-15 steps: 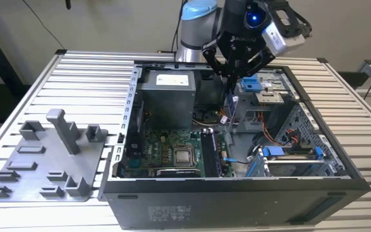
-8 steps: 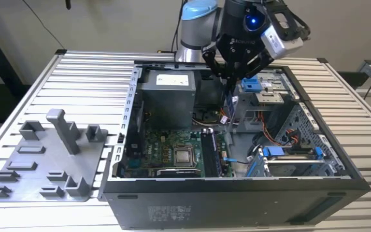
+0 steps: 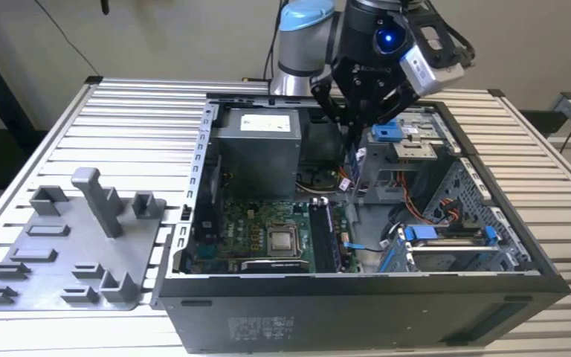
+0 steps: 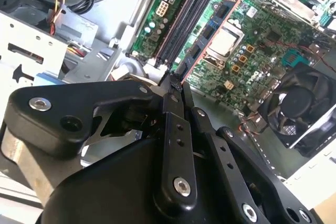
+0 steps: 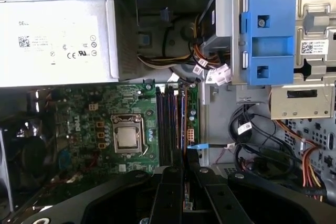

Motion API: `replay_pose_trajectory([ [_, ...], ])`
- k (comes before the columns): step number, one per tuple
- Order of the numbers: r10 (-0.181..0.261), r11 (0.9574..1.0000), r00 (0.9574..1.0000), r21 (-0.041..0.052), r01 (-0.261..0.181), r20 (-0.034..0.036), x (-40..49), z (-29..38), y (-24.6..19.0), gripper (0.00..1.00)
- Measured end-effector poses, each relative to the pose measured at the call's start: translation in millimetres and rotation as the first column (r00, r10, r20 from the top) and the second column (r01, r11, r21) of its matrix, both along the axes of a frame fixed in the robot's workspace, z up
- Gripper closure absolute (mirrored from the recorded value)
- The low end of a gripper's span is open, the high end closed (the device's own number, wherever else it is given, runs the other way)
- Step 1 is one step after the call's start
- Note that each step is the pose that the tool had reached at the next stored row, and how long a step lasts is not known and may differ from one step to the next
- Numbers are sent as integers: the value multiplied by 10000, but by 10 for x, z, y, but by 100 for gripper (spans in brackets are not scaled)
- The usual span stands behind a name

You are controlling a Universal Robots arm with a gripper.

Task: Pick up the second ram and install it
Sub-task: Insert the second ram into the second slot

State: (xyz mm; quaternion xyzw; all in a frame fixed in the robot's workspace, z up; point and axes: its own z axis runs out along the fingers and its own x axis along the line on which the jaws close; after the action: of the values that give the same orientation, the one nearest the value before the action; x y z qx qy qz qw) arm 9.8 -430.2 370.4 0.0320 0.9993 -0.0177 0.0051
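Observation:
My gripper (image 3: 354, 125) hangs over the open computer case (image 3: 365, 286), fingers shut on the second ram (image 3: 350, 160). The ram is a narrow dark board that points down from the fingertips towards the motherboard (image 3: 265, 238). In the second wrist view the ram (image 4: 212, 24) runs away from the closed gripper (image 4: 174, 82), its reddish edge beside the black memory slots (image 4: 181, 22). In the first wrist view the ram (image 5: 182, 124) appears edge-on as a thin line above the gripper (image 5: 184, 170), next to the memory slots (image 5: 167, 124). It is above the board, not seated.
A power supply (image 3: 256, 152) fills the case's back corner. Blue drive-bay clips (image 3: 385, 134) and loose cables (image 5: 257, 145) lie on the exterior view's right. On the exterior view's left a grey plastic fixture (image 3: 68, 268) with an upright post (image 3: 97, 201) rests on the slatted table.

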Motion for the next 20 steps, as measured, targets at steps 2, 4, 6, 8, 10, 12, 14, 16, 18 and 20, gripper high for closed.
replay_pose_trajectory([
  [2,0,10000,10000,-4,0,0,0,-14,0,86],
  [4,0,10000,10000,-7,0,0,0,-25,0,86],
  [6,0,10000,10000,-8,0,0,0,-39,0,86],
  [8,0,10000,10000,-8,0,0,0,-56,0,86],
  [10,-1,10000,10000,-9,1,0,0,-77,-2,86],
  [12,-2,10000,10000,-8,2,1,-1,-103,-5,86],
  [14,-1,10000,10000,-7,1,1,0,-126,-10,86],
  [16,-1,10000,10000,-8,1,0,0,-150,-16,86],
  [18,0,10000,10000,-8,0,0,0,-174,-23,86],
  [20,-1,10000,10000,-8,1,0,0,-198,-27,86],
])
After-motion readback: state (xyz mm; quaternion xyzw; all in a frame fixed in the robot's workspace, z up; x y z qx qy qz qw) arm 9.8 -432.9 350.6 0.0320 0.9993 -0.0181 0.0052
